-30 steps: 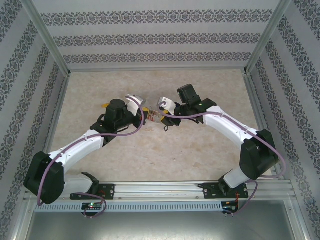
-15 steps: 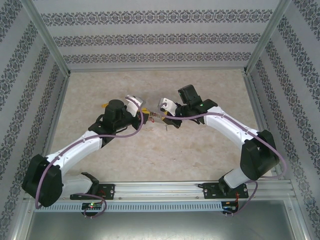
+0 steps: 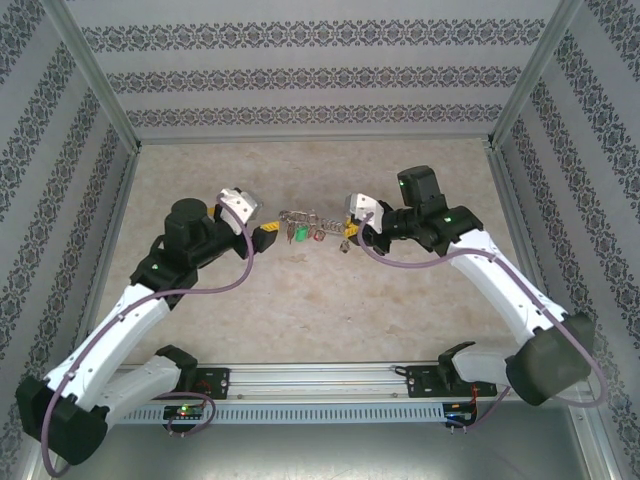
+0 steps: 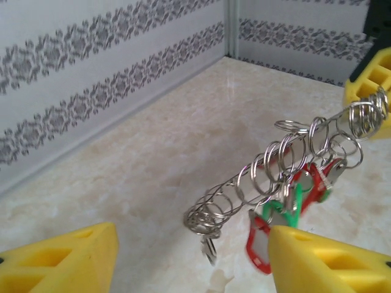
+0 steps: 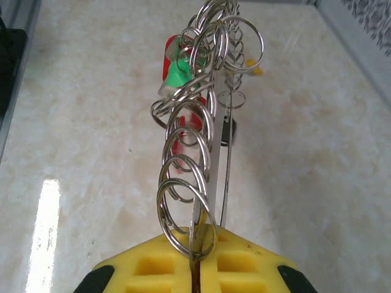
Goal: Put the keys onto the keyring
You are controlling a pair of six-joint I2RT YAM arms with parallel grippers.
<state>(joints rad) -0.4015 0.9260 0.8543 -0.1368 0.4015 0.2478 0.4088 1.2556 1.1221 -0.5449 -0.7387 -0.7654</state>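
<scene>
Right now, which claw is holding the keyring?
The right claw: its yellow pads are pinched shut on the keyring. The left claw is open, holding nothing.

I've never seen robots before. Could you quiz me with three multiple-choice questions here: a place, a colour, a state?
1. Where is the thin silver wire keyring? A flat on the tabletop; B clamped in the right tool; C against the back wall.
2. What tag colours show on the small silver keys hanging from it? A blue and white; B purple and pink; C red and green.
3. How is the left tool? A open; B shut on the keyring; C shut on a key.
Answers: B, yellow pads pinch the wire; C, both dangle under the rings; A, its fingers stand apart, gripping nothing.
</scene>
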